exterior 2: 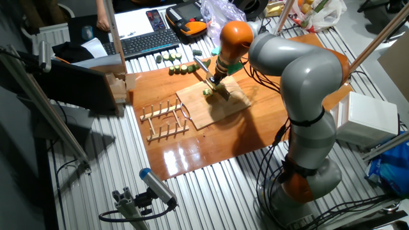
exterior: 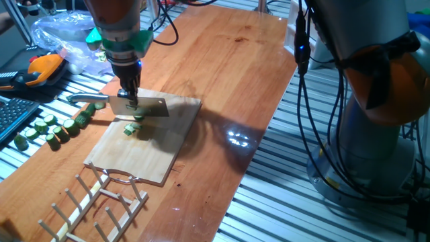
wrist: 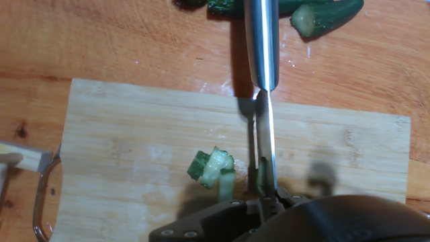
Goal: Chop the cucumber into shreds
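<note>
My gripper (exterior: 129, 96) is shut on a knife (exterior: 142, 107) and holds the blade edge-down just over the wooden board (exterior: 171, 151). The knife's metal handle (wrist: 261, 40) points toward the board's far edge. A small heap of pale green shreds (wrist: 213, 168) with dark green edges lies on the board just left of the blade (wrist: 265, 131). One more bit (wrist: 264, 171) sits against the blade. The shreds also show in one fixed view (exterior: 130, 128) and in the other fixed view (exterior 2: 208, 92), below the gripper (exterior 2: 215, 79). No whole round cucumber slice shows.
Several thick dark green cucumber chunks (exterior: 54, 128) lie on the table beyond the board, also in the hand view (wrist: 322, 17). A wooden rack (exterior: 94, 205) stands beside the board's handle end. A keyboard (exterior 2: 144, 41), an orange tool (exterior: 40, 67) and a plastic bag (exterior: 60, 30) lie further off.
</note>
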Robot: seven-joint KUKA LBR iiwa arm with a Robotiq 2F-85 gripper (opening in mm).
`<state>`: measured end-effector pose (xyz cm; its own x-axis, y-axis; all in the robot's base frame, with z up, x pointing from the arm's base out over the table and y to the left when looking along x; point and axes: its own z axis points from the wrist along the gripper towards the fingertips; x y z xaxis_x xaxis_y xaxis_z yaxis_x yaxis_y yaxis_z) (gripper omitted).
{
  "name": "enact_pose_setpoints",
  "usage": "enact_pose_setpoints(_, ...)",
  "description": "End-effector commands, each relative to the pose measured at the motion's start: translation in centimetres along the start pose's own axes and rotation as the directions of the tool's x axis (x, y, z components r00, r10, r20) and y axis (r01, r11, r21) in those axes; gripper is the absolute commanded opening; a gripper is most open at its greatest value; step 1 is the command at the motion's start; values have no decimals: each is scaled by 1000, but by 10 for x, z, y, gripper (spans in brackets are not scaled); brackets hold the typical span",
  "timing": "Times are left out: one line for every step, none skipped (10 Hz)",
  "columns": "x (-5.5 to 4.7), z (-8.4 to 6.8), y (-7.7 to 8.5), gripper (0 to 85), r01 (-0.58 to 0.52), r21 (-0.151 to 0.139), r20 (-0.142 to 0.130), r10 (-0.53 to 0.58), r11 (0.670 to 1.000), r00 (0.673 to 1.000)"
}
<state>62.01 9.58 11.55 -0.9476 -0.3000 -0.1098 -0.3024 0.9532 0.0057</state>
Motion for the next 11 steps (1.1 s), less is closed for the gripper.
enact_pose_setpoints(0, 1, 0, 0, 0, 0, 0, 0, 1000, 1000)
enact_pose_setpoints(1, 3, -1, 0, -1, 1, 1, 1, 1000, 1000)
enact_pose_setpoints(1, 5, -1, 0, -2, 0, 5, 2, 1000, 1000)
enact_pose_setpoints(2, 8, -1, 0, 0, -2, 7, 0, 1000, 1000)
enact_pose_setpoints(5, 13, -1, 0, 1, -5, 14, -1, 1000, 1000)
enact_pose_setpoints(8, 19, -1, 0, 0, -4, 27, 0, 1000, 1000)
enact_pose_setpoints(11, 24, -1, 0, 0, -4, 37, 0, 1000, 999)
enact_pose_setpoints(12, 27, -2, 0, -1, -12, 44, 2, 1000, 999)
enact_pose_setpoints(11, 24, 0, 0, -6, -18, 38, 7, 1000, 999)
enact_pose_setpoints(11, 17, 2, 0, -15, -19, 26, 15, 1000, 1000)
enact_pose_setpoints(9, 9, 4, 0, -22, -17, 11, 22, 1000, 1000)
